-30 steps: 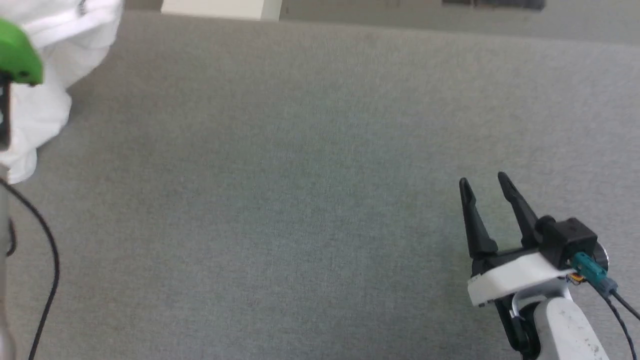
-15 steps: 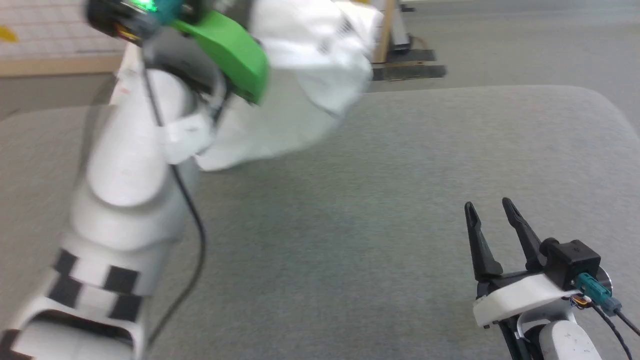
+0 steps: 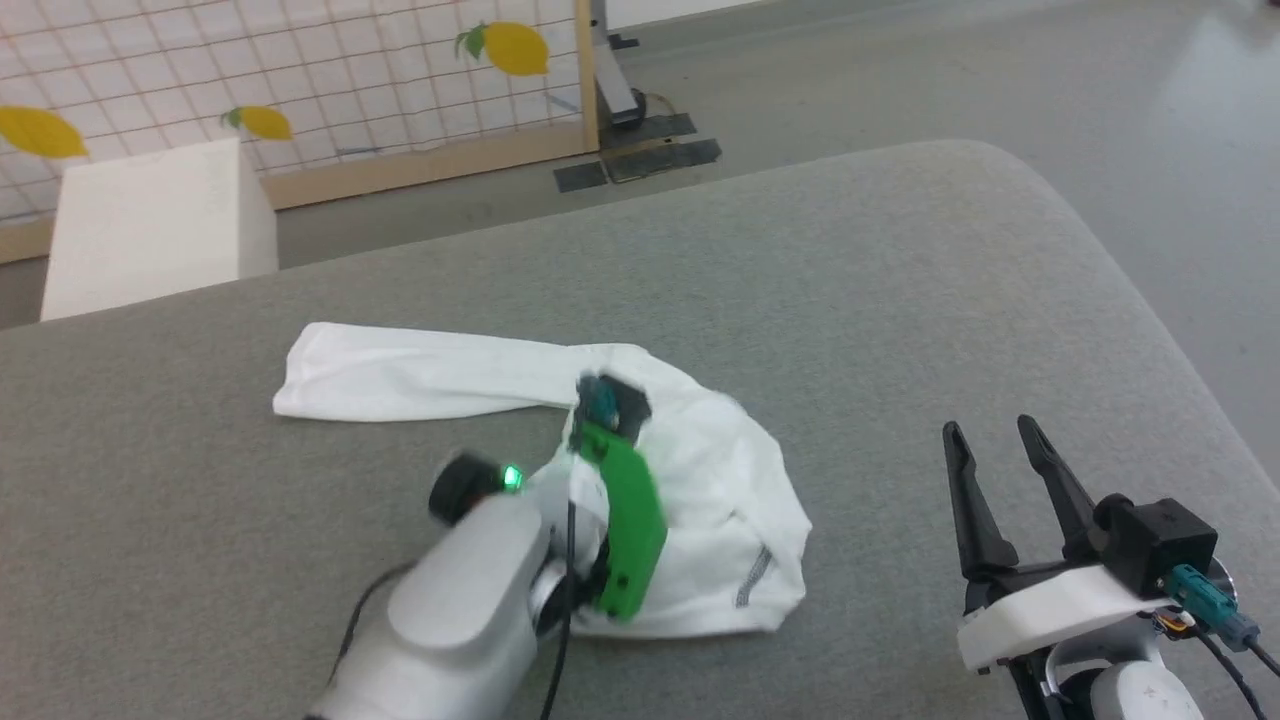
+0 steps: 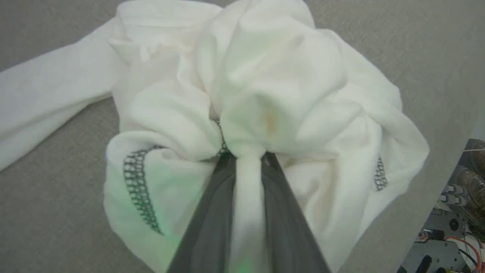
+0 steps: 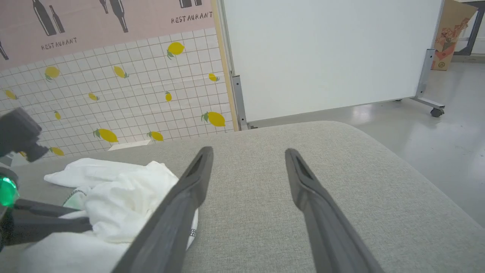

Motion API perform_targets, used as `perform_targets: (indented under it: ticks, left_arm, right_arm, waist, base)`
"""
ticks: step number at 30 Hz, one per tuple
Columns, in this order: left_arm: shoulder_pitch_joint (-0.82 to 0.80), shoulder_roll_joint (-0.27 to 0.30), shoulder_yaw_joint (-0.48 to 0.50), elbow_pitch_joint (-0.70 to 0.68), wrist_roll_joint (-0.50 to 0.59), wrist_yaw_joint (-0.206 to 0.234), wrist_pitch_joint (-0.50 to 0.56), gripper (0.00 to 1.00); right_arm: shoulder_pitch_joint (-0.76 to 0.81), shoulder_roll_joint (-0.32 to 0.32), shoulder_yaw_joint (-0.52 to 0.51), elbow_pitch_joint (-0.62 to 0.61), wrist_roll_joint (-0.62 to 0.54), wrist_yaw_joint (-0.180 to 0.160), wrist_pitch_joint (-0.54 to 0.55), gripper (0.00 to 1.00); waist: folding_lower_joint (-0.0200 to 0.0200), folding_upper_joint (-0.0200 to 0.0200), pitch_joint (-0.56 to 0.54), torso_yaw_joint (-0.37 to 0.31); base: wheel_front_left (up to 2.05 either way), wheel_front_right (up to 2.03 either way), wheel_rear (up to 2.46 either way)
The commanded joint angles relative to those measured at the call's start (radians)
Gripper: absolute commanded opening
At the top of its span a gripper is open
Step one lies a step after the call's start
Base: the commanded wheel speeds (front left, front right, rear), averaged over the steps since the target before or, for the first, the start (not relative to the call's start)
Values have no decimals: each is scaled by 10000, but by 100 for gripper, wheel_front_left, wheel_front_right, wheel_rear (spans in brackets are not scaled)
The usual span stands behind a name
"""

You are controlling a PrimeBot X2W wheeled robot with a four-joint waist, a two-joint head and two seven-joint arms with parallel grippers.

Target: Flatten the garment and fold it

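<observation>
Left claw (image 4: pixel 247 157): pinches a bunched fold of shirt (image 3: pixel 720 480), heaped mid table (image 3: pixel 900 300), sleeve (image 3: pixel 400 375) out toward the left edge. Holds right claw (image 3: pixel 988 428) spread, empty, near the right edge. Looks soft, light, limp; best taken at shoulder seams.

A fold of the bunched white long-sleeved shirt with grey zigzag stitching (image 4: pixel 284 76) is pinched between the dark fingers of the left gripper (image 4: pixel 246 155); one sleeve (image 4: pixel 38 102) is stretched toward nine o'clock across the grey woven fabric surface (image 4: pixel 57 220).
</observation>
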Motion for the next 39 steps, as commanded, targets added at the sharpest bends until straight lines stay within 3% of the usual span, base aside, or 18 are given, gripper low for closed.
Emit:
perform_targets:
  ticks: [1, 2, 7, 11, 17, 20, 24, 30, 36, 39]
  left_arm:
    - [224, 73, -77, 181, -46, -38, 276, 43]
    - [323, 98, -107, 300, -56, 40, 410, 100]
    - [534, 110, 175, -8, -125, 449, -338, 100]
    - [729, 310, 902, -997, -40, 1038, -2458, 100]
    - [1753, 1040, 2044, -2740, 529, 2148, -6256, 100]
    - [2430, 1320, 2349, -3242, 623, 2347, -7179, 100]
    - [3101, 1576, 2608, -3611, 695, 2427, -7498, 100]
    - [3078, 1478, 2408, -3458, 680, 2222, -7401, 100]
    - [1768, 965, 1730, -2636, 640, 1606, -6289, 100]
    - [913, 607, 1400, -1751, 494, 1303, -5150, 100]
  right_arm:
    - [94, -3, 36, -21, 50, -15, -9, 100]
    - [86, -3, 68, -19, 52, -15, -4, 100]
    - [117, -3, 156, -91, -41, -15, 88, 100]
    - [128, -3, 188, -169, -76, -15, 150, 100]
    - [103, -3, 225, -317, -21, -15, 168, 100]
    - [92, -3, 205, -336, -53, -15, 207, 100]
    - [4, -3, 167, -387, -106, -15, 257, 100]
    - [-105, -3, 245, -399, -78, -15, 274, 100]
    - [-210, -3, 427, -259, 23, -15, 211, 100]
    - [-267, -3, 477, -144, 97, -15, 142, 100]
  waist:
    - [1, 0, 16, -142]
    - [1, 0, 14, -121]
    - [1, 0, -63, 230]
    - [1, 0, -128, 594]
    - [1, 0, -9, 1243]
    - [1, 0, 54, 1579]
    - [1, 0, 140, 1888]
    - [1, 0, 232, 1908]
    - [1, 0, 461, 1338]
    - [1, 0, 592, 988]
  base:
    - [0, 0, 0]
    - [0, 0, 0]
    - [0, 0, 0]
    - [0, 0, 0]
    - [0, 0, 0]
    - [0, 0, 0]
    - [0, 0, 0]
    - [0, 0, 0]
    - [0, 0, 0]
    - [0, 0, 0]
